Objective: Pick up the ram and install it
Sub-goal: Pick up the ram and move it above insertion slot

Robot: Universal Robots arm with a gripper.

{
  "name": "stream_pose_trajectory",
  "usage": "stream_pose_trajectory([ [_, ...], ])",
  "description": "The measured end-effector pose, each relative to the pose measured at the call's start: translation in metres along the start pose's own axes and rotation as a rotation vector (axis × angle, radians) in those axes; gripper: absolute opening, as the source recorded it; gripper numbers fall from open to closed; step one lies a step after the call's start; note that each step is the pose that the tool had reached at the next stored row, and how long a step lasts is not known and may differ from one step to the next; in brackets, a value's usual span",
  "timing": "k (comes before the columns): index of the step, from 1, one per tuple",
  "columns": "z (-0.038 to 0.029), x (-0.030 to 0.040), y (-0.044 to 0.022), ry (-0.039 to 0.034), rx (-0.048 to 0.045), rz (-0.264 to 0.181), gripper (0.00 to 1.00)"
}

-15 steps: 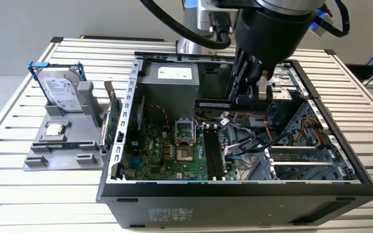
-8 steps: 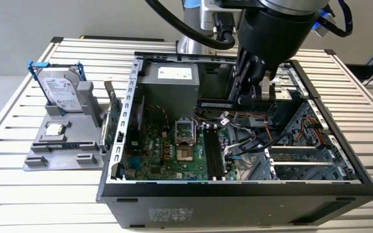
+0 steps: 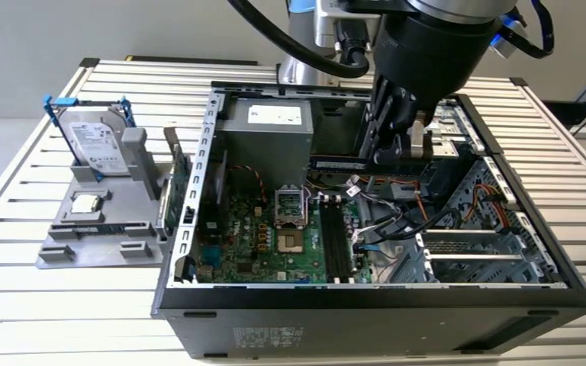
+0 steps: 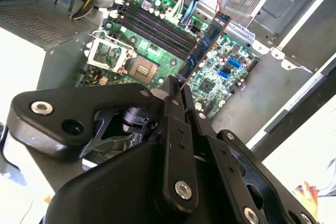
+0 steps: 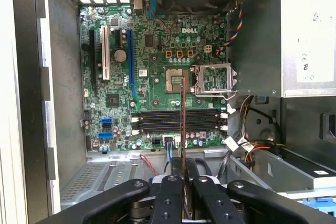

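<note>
A white maker's logo is printed on the motherboard (image 5: pixel 157 85). White labels on the power supply (image 3: pixel 268 141) and, at the exterior view's left, the hard drive (image 3: pixel 100 149) carry print that cannot be made out.

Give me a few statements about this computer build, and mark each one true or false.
1. The pincer is shut on the ram. True.
2. The ram sits in one of the black memory slots. False: it is held above them, and they are empty.
3. The hard drive stands on a grey stand outside the case, on the exterior view's left. True.
4. A cooler covers the processor socket. False: the socket is bare, with its metal frame flipped open beside it.
</note>
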State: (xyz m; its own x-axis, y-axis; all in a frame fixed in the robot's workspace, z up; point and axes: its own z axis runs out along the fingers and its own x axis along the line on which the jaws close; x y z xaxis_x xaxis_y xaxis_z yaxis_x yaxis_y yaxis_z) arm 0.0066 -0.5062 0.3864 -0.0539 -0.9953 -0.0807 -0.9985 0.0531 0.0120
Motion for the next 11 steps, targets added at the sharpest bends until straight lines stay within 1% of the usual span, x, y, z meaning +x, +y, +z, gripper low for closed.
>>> stream_pose_trajectory([
  [3, 0.0001, 0.0000, 0.0000, -0.0002, 0.0005, 0.006, 0.00],
  [11, 0.0000, 0.0000, 0.0000, -0.0008, 0.0052, 0.064, 0.00],
])
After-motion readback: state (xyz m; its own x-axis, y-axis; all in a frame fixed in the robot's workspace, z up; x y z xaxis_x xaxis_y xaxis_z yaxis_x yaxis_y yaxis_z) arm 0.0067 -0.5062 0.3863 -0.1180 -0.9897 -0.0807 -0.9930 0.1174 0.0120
